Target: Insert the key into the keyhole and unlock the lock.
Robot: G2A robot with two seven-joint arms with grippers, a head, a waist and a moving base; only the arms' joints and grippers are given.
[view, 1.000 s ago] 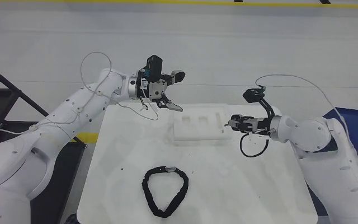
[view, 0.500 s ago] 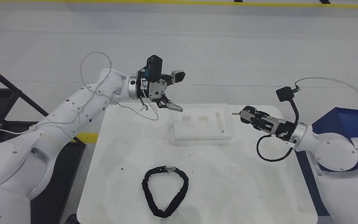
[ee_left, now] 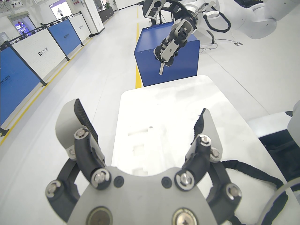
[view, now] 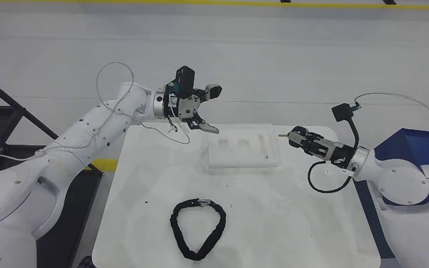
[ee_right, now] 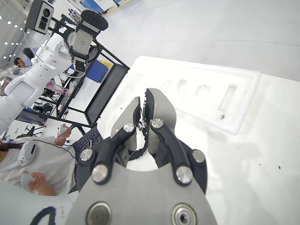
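- Top view: the right end effector [view: 289, 136] hangs over the bench [view: 134, 221] just off the right end of the foam tray [view: 241, 165]. Its fingers are pinched tight on the key [view: 281, 135].
- Seen from the left wrist, the key [ee_left: 161, 68] sticks out beyond the fingertips with its blade slanting down. In the top view its long axis runs toward the robot's left, at the tray.
- Over the right wrist, the right end effector [ee_right: 143, 98] has its pads nearly together, with only a thin gap for the key's head.
- The lock [view: 175, 228] is a black fabric-sleeved chain lying flat in a closed loop near the bench's front edge, well apart from both arms.
- From the key it lies toward the robot and off to the left, past the tray's near edge.
- Its metal barrel [view: 199, 202] sits at the far side of the loop, long axis roughly across the bench. The keyhole is too small to make out, so I cannot tell which end takes the key.
- The left end effector [view: 213, 108] is spread wide and holds nothing. It hovers beyond the bench's far left corner, next to the tray's left end.
- The left wrist view shows that end effector [ee_left: 140, 113] gaping over the tray, with part of the lock [ee_left: 253, 172] off to one side.
- Neither arm is clearly closer to the lock. My read is that the empty left one must come down to steady the barrel, while the right one turns the key to match the barrel's axis.
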